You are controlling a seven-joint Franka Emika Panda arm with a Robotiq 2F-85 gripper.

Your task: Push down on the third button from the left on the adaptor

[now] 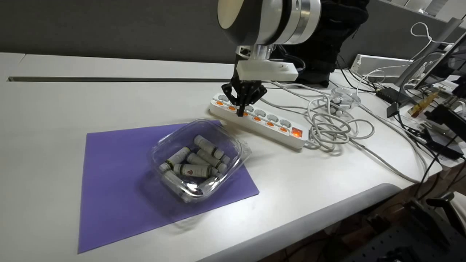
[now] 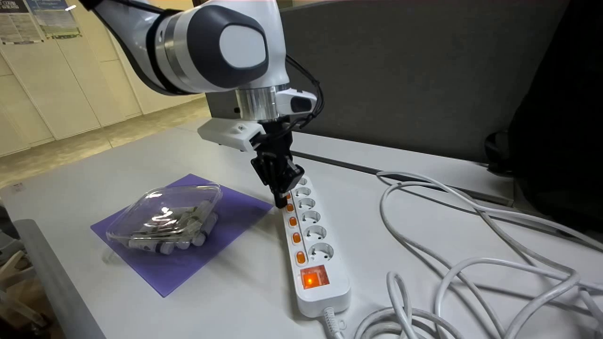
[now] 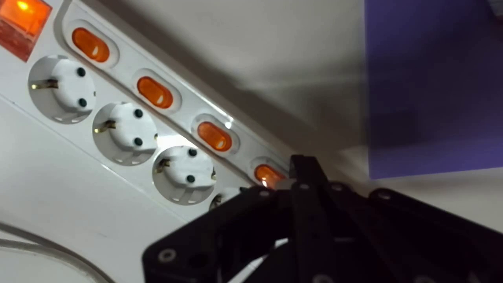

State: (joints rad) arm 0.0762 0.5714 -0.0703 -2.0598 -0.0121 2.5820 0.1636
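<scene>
The gripper [image 1: 240,111] of a robot arm [image 1: 269,22] points down, fingers together and holding nothing, at a white power strip [image 1: 262,129] on a white surface [image 1: 291,174]. Its fingertips [image 3: 305,169] stand right beside the third orange button [image 3: 268,174], counted from the end opposite the lit rocker switch [image 2: 314,277]; whether they touch it cannot be told. Near the strip, a clear plastic container [image 1: 243,150] of small labelled tubes [image 1: 193,170] rests on a purple sheet [image 1: 109,203], while a white cable [image 2: 331,321] leaves the strip's switch end and lies in loops on the surface.
</scene>
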